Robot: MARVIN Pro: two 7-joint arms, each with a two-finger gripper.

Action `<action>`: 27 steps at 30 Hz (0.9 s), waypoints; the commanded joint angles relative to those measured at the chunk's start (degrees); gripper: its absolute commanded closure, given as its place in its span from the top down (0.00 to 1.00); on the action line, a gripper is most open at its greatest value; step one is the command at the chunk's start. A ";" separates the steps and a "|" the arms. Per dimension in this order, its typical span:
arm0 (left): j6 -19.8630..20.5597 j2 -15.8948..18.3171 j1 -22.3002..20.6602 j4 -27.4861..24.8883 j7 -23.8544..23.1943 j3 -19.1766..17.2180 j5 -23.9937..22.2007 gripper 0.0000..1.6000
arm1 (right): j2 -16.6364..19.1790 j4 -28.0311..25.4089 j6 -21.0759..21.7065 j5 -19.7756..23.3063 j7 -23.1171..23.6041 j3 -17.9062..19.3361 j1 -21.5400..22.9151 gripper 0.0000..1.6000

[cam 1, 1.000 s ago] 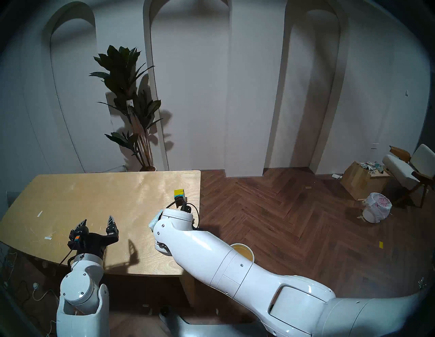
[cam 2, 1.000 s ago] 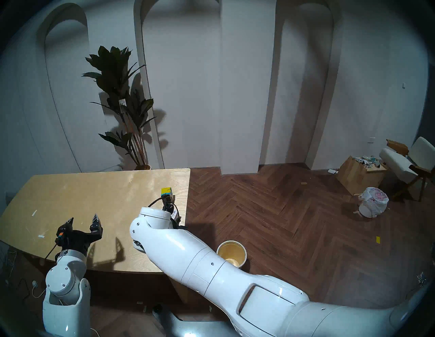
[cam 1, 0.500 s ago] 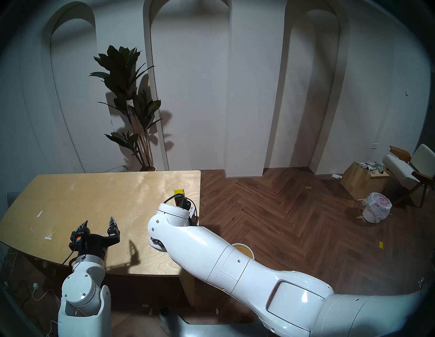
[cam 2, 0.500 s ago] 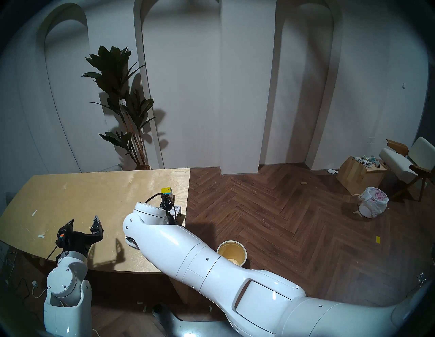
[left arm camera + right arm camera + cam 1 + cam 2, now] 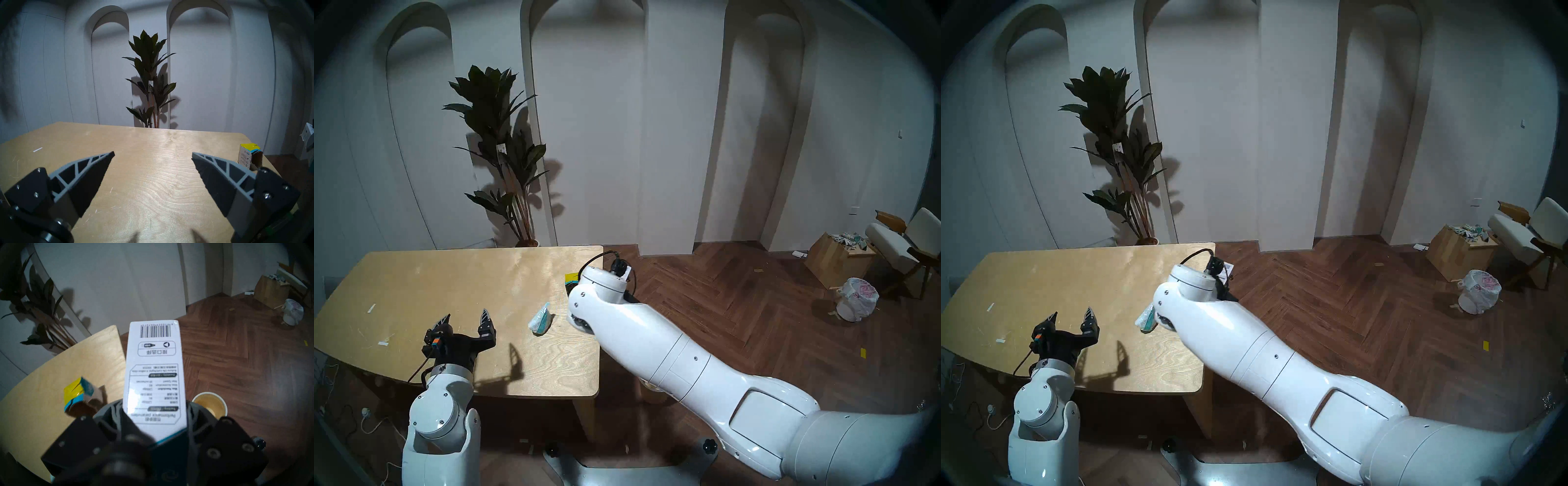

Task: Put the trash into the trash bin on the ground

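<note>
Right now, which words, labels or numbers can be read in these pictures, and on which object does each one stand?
White carton, held in the right gripper, seen upside down:
"Max Resolution"
"Performance parameters", probably; it is blurred.
A barcode; its digits are too small to read.
Chinese lines and figures: too blurred to read.
Blue-and-yellow box: small print, unreadable.
Plant tag: unreadable.
Teal-white pouch: nothing readable.

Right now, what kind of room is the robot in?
Probably a home-style living room: a wooden table, a tall plant by arched white walls, and a chair on wood flooring.
</note>
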 commanded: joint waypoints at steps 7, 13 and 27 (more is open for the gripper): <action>0.31 0.06 -0.67 -1.22 0.79 -0.64 0.44 1.00 | 5.62 12.47 -4.07 -3.36 12.69 0.47 4.23 0.00; 0.57 0.08 -0.83 -1.20 1.36 -0.92 0.81 1.00 | 6.42 18.48 -7.62 -3.17 17.20 -0.34 4.88 0.00; 0.62 0.20 -0.92 -1.05 2.10 -0.70 1.00 1.00 | 3.71 36.24 -14.19 -4.06 31.96 -3.05 8.20 0.00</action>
